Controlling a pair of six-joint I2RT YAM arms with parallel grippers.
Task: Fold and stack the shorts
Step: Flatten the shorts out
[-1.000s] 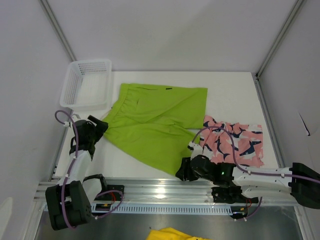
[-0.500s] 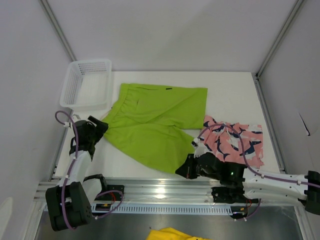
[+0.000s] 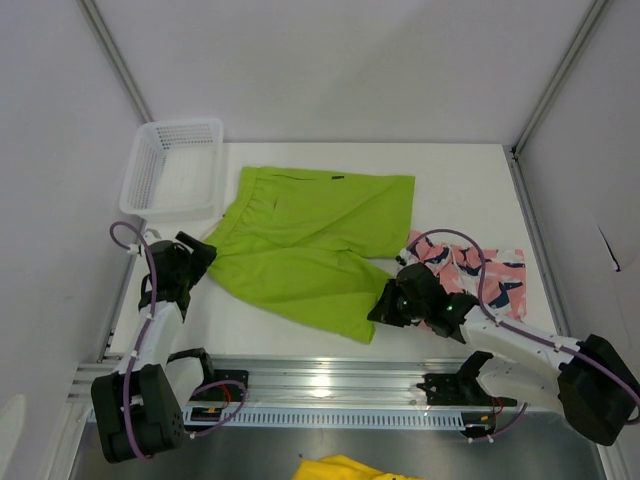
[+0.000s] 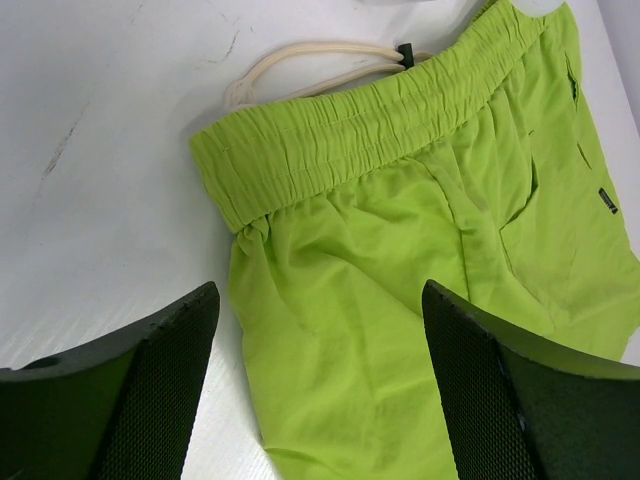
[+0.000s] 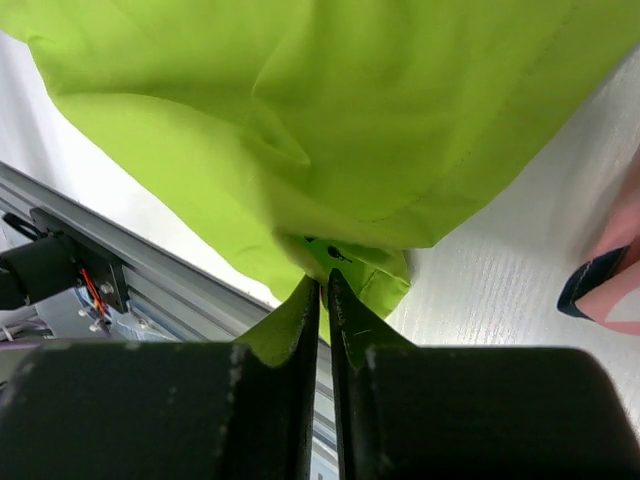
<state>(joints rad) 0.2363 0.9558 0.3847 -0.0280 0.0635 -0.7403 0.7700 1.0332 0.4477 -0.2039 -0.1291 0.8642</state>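
The lime green shorts (image 3: 310, 240) lie spread across the table's middle, waistband toward the left. My right gripper (image 3: 385, 305) is shut on the hem of their near right leg (image 5: 345, 265), which is lifted and bunched between the jaws. The pink shorts with navy-and-white print (image 3: 480, 275) lie flat at the right, partly hidden behind my right arm. My left gripper (image 3: 195, 255) stands open at the green shorts' left edge; in the left wrist view its fingers (image 4: 150, 380) straddle the cloth (image 4: 400, 260) below the waistband, nothing gripped.
A white mesh basket (image 3: 172, 168) stands at the back left corner. A metal rail (image 3: 320, 375) runs along the near table edge. A white drawstring (image 4: 300, 65) loops out beyond the waistband. Yellow cloth (image 3: 345, 468) shows below the rail.
My right gripper closed on the green shorts' near hem and has carried it up and toward the right, away from the rail. The left arm has not moved.
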